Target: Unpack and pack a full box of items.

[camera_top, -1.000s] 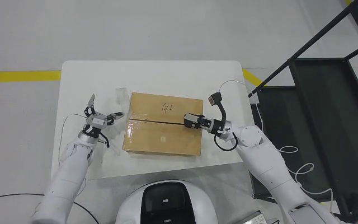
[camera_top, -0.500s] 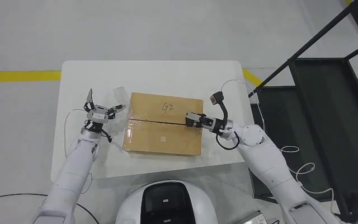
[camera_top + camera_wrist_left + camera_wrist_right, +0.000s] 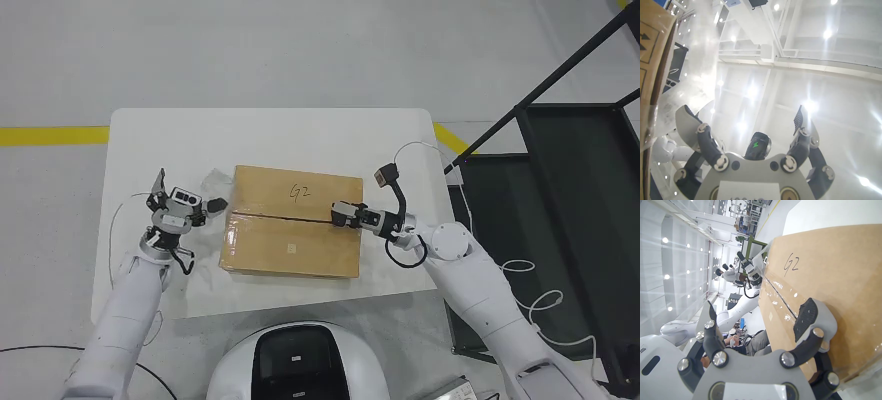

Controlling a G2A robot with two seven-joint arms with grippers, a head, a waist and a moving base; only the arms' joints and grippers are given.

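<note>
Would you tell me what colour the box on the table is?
The box is plain brown cardboard, seen best in the top view.

The box (image 3: 290, 225) is shut, so whatever lies inside is hidden. From the left wrist only a strip of its side shows; the rest is cut off at the picture's edge. A clear film (image 3: 702, 56) hangs blurred just beyond one fingertip of the left gripper (image 3: 744, 108) — whether it touches that finger cannot be told. From the right wrist the box runs out of the picture past the right gripper (image 3: 759, 303), and one of that gripper's fingers (image 3: 806, 317) covers the near end of the seam (image 3: 780, 294) — the writing farther along is large enough to make out from above.
</note>
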